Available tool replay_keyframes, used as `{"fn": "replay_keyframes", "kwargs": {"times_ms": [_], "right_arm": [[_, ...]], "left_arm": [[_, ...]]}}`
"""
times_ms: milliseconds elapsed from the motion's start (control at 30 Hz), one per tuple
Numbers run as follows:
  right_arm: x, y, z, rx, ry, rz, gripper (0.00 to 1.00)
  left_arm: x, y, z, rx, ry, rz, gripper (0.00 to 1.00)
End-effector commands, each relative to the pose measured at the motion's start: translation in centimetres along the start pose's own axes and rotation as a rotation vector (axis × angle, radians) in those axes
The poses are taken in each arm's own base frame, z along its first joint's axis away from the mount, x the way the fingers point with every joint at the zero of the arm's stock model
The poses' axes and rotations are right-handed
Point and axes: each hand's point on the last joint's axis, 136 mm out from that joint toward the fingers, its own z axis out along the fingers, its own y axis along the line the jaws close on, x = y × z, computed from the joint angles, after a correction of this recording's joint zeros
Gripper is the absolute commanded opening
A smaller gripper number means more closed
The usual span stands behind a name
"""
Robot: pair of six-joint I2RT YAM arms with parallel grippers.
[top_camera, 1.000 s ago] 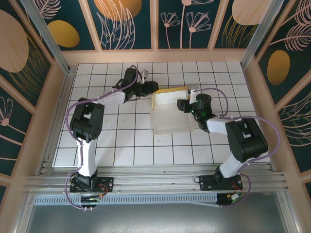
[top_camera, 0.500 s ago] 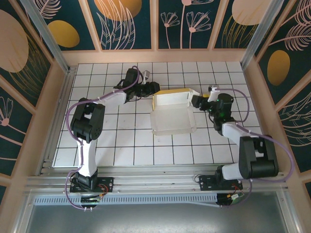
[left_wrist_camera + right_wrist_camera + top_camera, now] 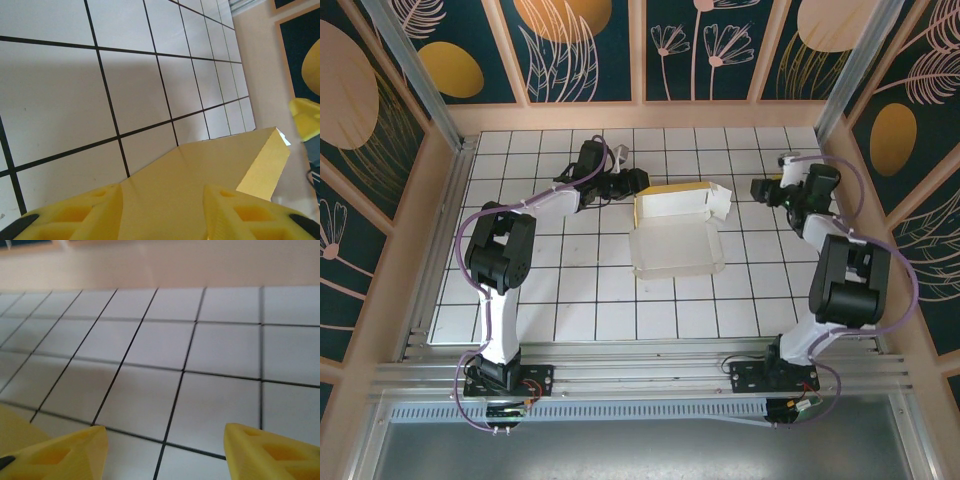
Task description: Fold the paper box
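The paper box [image 3: 675,240] sits near the middle of the tiled counter [image 3: 530,290], between the two arms, and it is only partly formed. Its far long wall [image 3: 670,200] stands upright, yellow along the top edge and pale on the face turned toward the arms. A broad pale panel [image 3: 675,250] lies in front of it on the tiles, its edges slightly lifted. At the right end of the upright wall a small end flap [image 3: 718,203] juts out at an angle, not tucked in. The left fingers [image 3: 85,212] are at the left end of that wall, a moderate way apart, with yellow card filling the gap between them. They appear to be holding the box there and propping the wall up. The right fingers [image 3: 65,450] stand wide with nothing but bare tiles between them. In the overhead view they hang well apart from the box, off to its right near the edge of the counter. Judging by this, one crease is made and most of the work is left. The pale panel, the end flap and the remaining sides are not yet brought together, and nothing like a flat, closed yellow rectangle is there.
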Motion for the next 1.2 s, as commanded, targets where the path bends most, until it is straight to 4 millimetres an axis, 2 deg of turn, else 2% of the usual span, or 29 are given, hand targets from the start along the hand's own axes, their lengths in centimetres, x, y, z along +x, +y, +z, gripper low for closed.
{"fn": "replay_keyframes", "kwargs": {"times_ms": [0,133,267,433,533,800,1000,1167], "right_arm": [[1.6,4.8,1.2,-0.212,0.072,-0.259,0.63],[4.5,6.8,2.4,-0.277,0.171,-0.425,0.62],[5.2,8.1,3.1,-0.316,0.19,-0.45,0.58],[6.3,9.8,2.6,-0.387,0.194,-0.481,0.57],[6.2,11.0,2.3,-0.445,0.172,-0.485,0.57],[5.3,11.5,4.3,-0.444,0.138,-0.554,0.56],[5.0,12.6,5.1,-0.483,0.125,-0.562,0.57],[4.9,13.9,6.0,-0.509,0.116,-0.581,0.57]], "left_arm": [[-0.4,-1.5,-0.9,0.015,-0.005,0.036,0.46],[-0.4,-1.7,-1.0,0.021,-0.009,0.04,0.46],[-0.4,-1.7,-0.9,0.022,-0.005,0.039,0.46],[-0.5,-1.8,-1.0,0.024,-0.01,0.039,0.46],[-0.5,-1.8,-0.9,0.024,-0.008,0.037,0.46],[-0.2,-2.1,-0.7,0.041,0.009,0.053,0.45],[1.2,-3.3,0.6,0.005,0.104,0.221,0.48],[3.1,-2.8,2.7,0.02,0.204,0.252,0.53]]}}
